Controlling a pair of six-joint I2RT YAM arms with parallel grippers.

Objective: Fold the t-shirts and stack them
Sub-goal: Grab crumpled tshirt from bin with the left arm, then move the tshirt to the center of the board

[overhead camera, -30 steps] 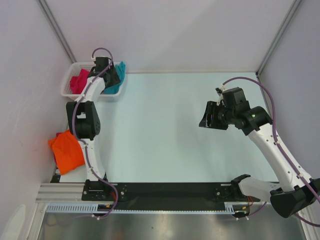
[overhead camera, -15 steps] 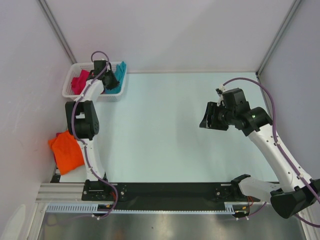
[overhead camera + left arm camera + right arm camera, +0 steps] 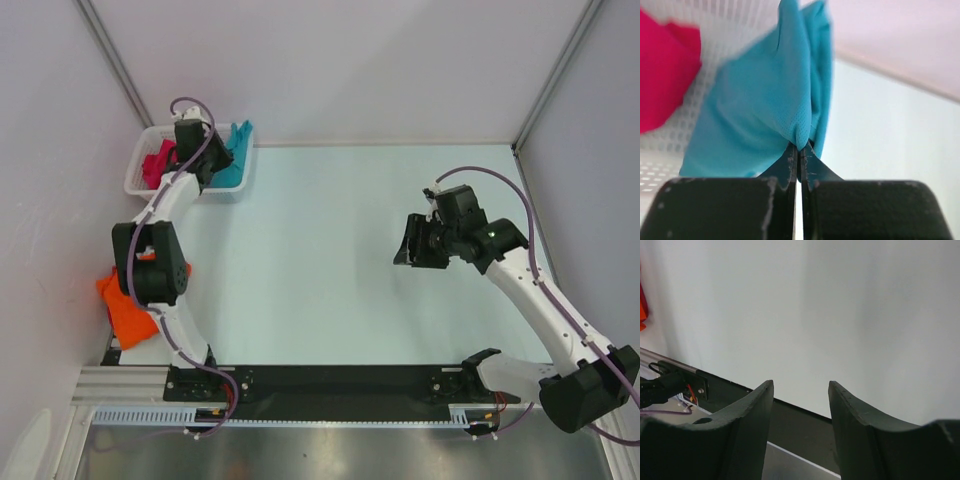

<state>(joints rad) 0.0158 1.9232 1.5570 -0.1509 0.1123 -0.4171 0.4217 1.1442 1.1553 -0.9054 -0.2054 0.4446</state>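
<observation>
**Left tool pinches teal shirt at the basket**

The white basket (image 3: 133, 183) sits in the far left corner of the counter (image 3: 320, 260). It holds the magenta t-shirt (image 3: 157, 163) in its left part and the teal t-shirt (image 3: 765, 100) at its right end. The left tool (image 3: 800, 147) is clamped tight on a fold of the teal cloth. The orange t-shirt (image 3: 135, 305) lies outside the basket at the counter's left edge, toward the near corner. The right tool (image 3: 801, 390) hangs wide and holds nothing, over the right half of the counter.
</observation>
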